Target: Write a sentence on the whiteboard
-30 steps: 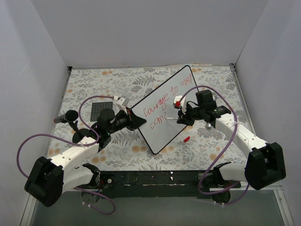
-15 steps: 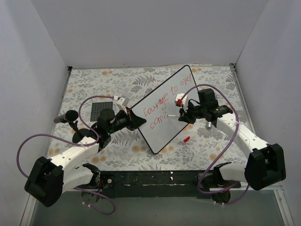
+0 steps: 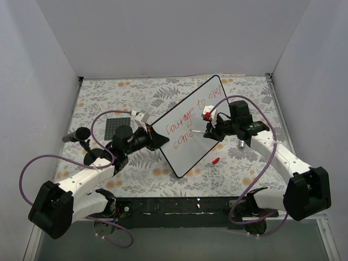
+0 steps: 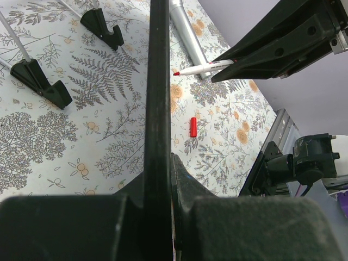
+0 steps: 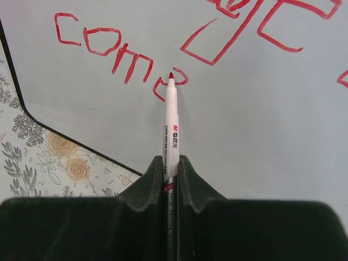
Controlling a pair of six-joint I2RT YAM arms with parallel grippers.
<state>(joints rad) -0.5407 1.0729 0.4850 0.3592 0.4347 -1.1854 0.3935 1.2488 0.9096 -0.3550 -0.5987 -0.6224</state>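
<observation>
The whiteboard (image 3: 191,151) sits diagonally at the centre of the floral tabletop (image 3: 109,98), between the two arms, with its black feet (image 4: 39,82) resting on the cloth. The left gripper (image 3: 157,140) has its jaws clenched on the board's near-left rim. The right gripper (image 3: 209,133) reaches over the board's right half, jaws grasping a white marker (image 5: 172,119). The sentence (image 3: 187,122) runs in two slanted red lines; the lower line is unfinished. The marker's red tip lies at the last stroke; contact cannot be confirmed. A small red cap (image 3: 215,161) lies on the tabletop, just beside the board's lower right edge.
</observation>
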